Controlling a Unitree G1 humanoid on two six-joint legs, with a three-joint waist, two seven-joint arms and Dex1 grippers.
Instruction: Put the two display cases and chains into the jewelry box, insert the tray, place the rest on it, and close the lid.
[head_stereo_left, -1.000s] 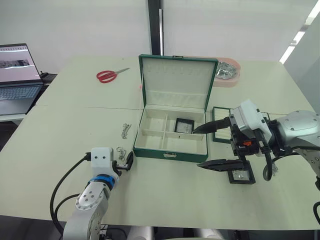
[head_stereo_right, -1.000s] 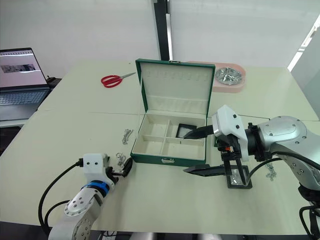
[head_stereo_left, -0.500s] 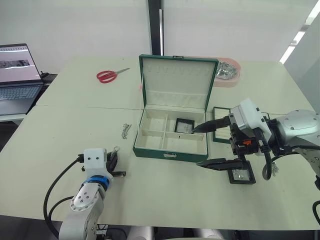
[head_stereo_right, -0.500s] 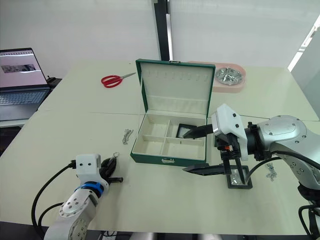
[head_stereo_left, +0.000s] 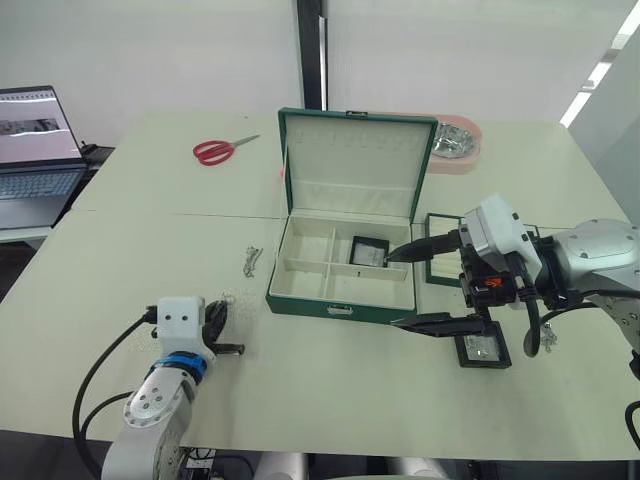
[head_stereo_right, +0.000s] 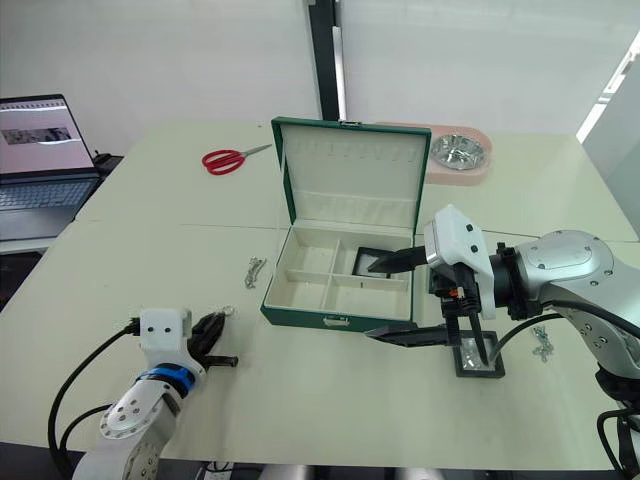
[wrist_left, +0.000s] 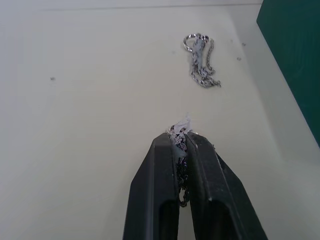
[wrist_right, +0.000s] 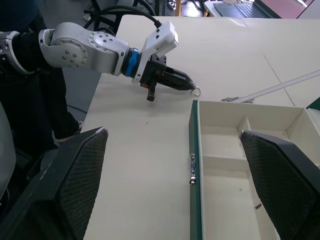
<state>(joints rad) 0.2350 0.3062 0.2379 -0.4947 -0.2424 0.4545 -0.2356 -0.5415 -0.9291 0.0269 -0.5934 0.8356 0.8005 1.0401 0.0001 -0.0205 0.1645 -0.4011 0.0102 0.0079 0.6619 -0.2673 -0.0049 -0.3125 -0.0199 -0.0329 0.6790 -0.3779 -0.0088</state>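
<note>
two arms over one pale green table (head_stereo_left: 330, 400). far left: red scissors (head_stereo_left: 222, 150) and a laptop (head_stereo_left: 38, 150) past the table's edge; far right, behind the box: a pink tray (head_stereo_right: 458, 160) with a shiny foil lump in it. a loose chain lying just left of the jewelry box (head_stereo_left: 343, 275).

dark green outside, cream inside, four compartments, small metal lock on the near wall, sitting mid-table. lid (head_stereo_left: 355, 165) hinged up at the far side, cream lined, with a pocket and a row of hooks. one display case (head_stereo_left: 369, 250) lying in the far right compartment; the second display case (head_stereo_left: 483, 348) flat on the table near right of the box, black frame, clear window. shallow green insert tray (head_stereo_left: 443, 262) just right of the box, partly hidden by the right arm.

left gripper (wrist_left: 181, 140) near left of the box, clenched on a thin chain (wrist_left: 182, 172); another chain (wrist_left: 200, 62) loose on the table beyond it. right gripper (head_stereo_left: 412, 288) spread wide, upper finger reaching over the box's right wall, lower finger just above the second case. a further chain (head_stereo_right: 541, 343) at the right.
</note>
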